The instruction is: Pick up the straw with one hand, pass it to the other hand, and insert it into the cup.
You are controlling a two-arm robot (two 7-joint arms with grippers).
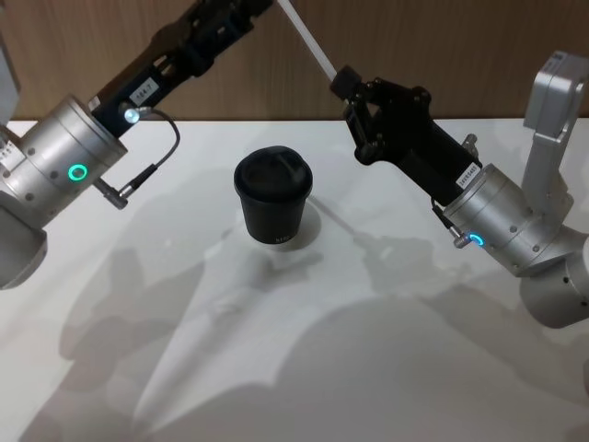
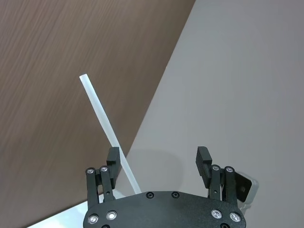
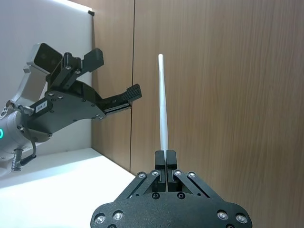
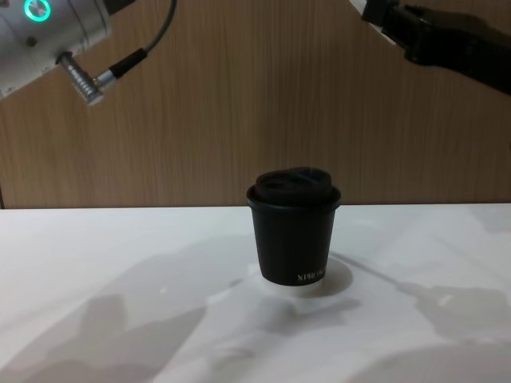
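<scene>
A thin white straw (image 1: 308, 41) slants up and to the left from my right gripper (image 1: 342, 83), which is shut on its lower end, high above the table behind the cup. In the right wrist view the straw (image 3: 163, 104) stands straight out of the closed right gripper (image 3: 166, 156). My left gripper (image 2: 159, 159) is open, and the straw (image 2: 102, 118) runs beyond its fingers, still clear of them (image 2: 114, 159). The black lidded cup (image 1: 272, 198) stands upright on the table, below both grippers. It sits at the centre of the chest view (image 4: 293, 231).
The white table (image 1: 276, 368) spreads around the cup. A wooden wall (image 1: 442, 46) stands behind it. A black cable with a metal plug (image 1: 138, 180) hangs off my left wrist, left of the cup.
</scene>
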